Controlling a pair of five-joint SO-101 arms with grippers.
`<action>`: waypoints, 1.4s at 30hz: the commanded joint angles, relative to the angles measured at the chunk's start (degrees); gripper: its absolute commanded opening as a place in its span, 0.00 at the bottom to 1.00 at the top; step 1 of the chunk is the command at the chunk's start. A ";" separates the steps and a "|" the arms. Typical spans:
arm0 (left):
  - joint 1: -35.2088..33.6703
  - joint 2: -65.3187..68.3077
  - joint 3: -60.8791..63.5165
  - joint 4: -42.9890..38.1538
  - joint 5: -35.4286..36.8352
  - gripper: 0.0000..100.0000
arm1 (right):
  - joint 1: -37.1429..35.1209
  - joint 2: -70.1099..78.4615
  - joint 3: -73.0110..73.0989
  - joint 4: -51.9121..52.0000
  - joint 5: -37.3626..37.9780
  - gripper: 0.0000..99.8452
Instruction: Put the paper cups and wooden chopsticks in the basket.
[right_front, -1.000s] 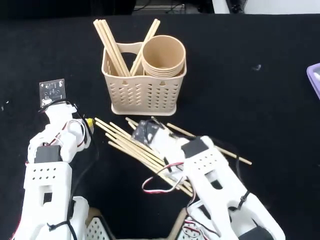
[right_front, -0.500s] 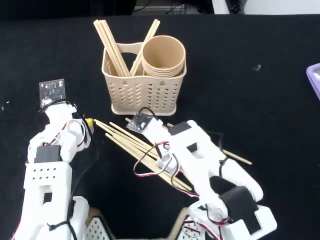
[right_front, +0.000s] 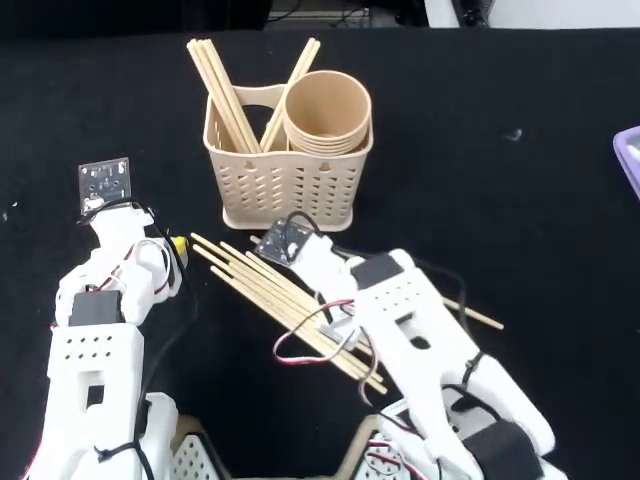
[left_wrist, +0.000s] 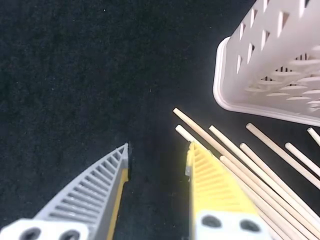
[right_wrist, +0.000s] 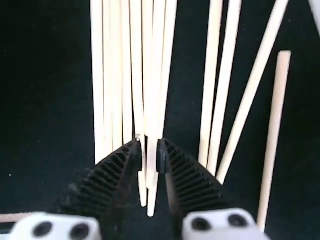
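Right arm (right_front: 420, 340) stretched fwd, low over table. Basket (right_front: 285, 175) holds paper cups (right_front: 327, 110) + some sticks. Right gripper (right_wrist: 148, 145) nipped narrow on loose chopsticks (right_front: 270, 290) lying before basket; left gripper (left_wrist: 157, 147) is part open by their tips.

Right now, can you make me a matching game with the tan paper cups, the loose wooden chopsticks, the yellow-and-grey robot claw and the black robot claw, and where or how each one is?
Things:
1. stack of tan paper cups
2. loose wooden chopsticks
3. left gripper, yellow and grey
4. right gripper, black

Places or states:
A. open, empty, near chopstick tips
B. standing inside the beige slotted plastic basket
C. closed on chopsticks
D. lying on the black table in front of the basket

Pairs: 1-B, 2-D, 3-A, 4-C.
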 joint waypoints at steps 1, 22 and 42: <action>-0.48 0.09 -0.13 -1.05 0.44 0.19 | -0.62 -1.63 0.66 -0.70 -0.18 0.06; -0.57 0.09 -0.13 -1.05 0.44 0.19 | -3.60 7.87 -0.13 -8.00 -2.29 0.01; -0.57 0.09 -0.13 -1.05 0.44 0.19 | -3.60 -22.02 -0.48 10.02 -2.55 0.01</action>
